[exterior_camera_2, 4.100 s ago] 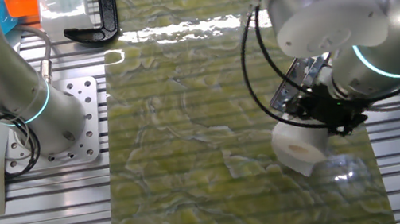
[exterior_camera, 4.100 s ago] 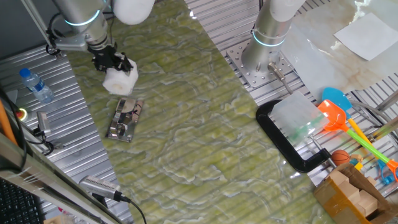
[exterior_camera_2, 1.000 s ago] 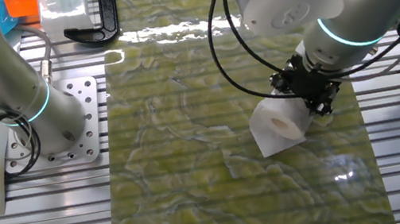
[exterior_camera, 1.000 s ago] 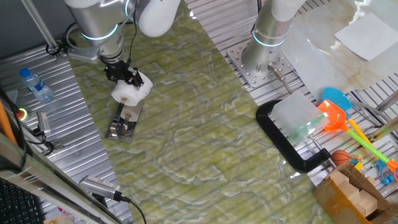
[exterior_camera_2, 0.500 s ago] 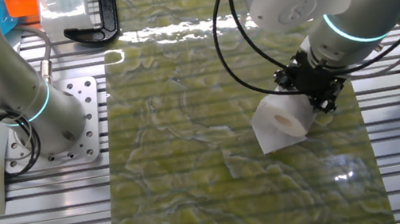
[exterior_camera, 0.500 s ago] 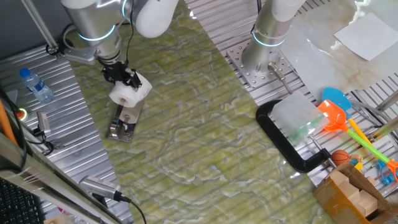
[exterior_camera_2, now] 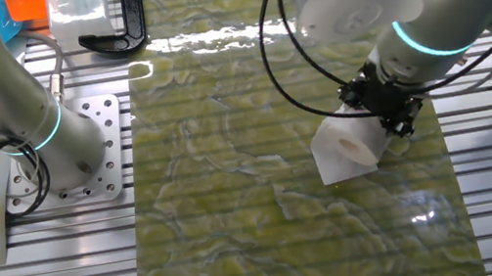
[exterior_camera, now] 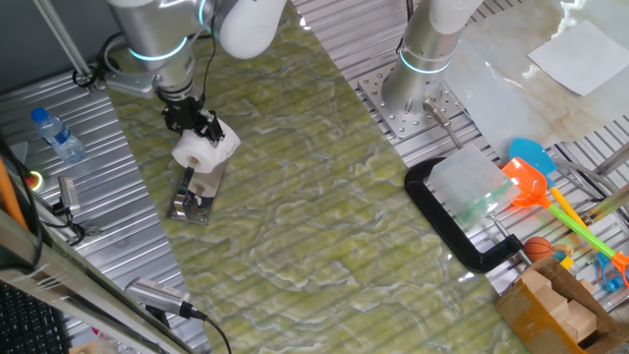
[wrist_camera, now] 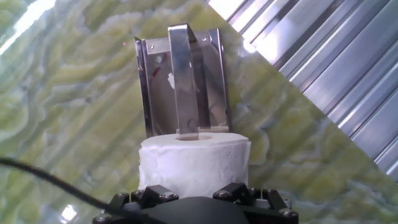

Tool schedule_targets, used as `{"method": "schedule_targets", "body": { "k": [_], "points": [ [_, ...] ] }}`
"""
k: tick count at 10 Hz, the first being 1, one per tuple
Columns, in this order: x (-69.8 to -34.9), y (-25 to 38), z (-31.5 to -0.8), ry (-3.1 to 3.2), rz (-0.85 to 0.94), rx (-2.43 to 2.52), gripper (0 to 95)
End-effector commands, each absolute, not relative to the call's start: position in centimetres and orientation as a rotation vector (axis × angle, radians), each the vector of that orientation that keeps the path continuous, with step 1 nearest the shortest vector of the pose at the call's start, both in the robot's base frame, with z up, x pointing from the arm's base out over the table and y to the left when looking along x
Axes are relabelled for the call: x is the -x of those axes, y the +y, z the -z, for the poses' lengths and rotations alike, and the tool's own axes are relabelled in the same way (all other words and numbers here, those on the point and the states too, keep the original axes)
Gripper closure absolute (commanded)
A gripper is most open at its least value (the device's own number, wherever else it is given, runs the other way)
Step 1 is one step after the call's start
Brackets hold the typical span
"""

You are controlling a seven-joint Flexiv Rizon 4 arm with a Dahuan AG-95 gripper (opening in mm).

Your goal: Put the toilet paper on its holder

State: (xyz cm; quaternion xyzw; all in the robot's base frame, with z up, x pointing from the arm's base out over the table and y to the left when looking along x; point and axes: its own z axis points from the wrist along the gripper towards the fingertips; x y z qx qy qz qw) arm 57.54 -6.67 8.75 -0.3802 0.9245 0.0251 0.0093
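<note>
The toilet paper point(exterior_camera: 201, 147) is a white roll with a core hole, also seen in the other fixed view point(exterior_camera_2: 351, 147) and the hand view point(wrist_camera: 194, 160). My gripper point(exterior_camera: 193, 124) is shut on it and holds it at the far end of the holder point(exterior_camera: 195, 196), a shiny metal plate lying flat on the green mat. In the hand view the holder's metal bar point(wrist_camera: 183, 81) points at the roll's core hole, and its tip sits at the hole's mouth. A fingertip shows against the roll.
A second robot base point(exterior_camera: 423, 69) stands at the back. A black C-clamp point(exterior_camera: 452, 221) and colourful toys point(exterior_camera: 536, 182) lie to the right. A water bottle point(exterior_camera: 54, 133) and small tools point(exterior_camera: 69, 197) lie on the ribbed metal at the left.
The roll has moved from behind the holder to over its far end, then shifted slightly so the core hole lines up with the bar.
</note>
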Motion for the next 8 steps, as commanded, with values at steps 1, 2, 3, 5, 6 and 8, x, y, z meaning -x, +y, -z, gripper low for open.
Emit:
{"method": "schedule_targets", "body": {
  "k": [1,2,3,5,6,8],
  "points": [
    [-58.0,-6.3,-8.8,2.893,-0.087,1.180,95.0],
    [-58.3,-6.0,-8.9,2.899,-0.083,1.173,95.0],
    [-58.6,-5.8,-8.9,2.901,-0.080,1.171,95.0],
    [-59.1,-5.5,-8.8,2.898,-0.079,1.170,95.0],
    [-59.3,-5.4,-8.9,2.896,-0.082,1.169,95.0],
    [-59.5,-5.1,-9.0,2.895,-0.081,1.166,95.0]
  ]
}}
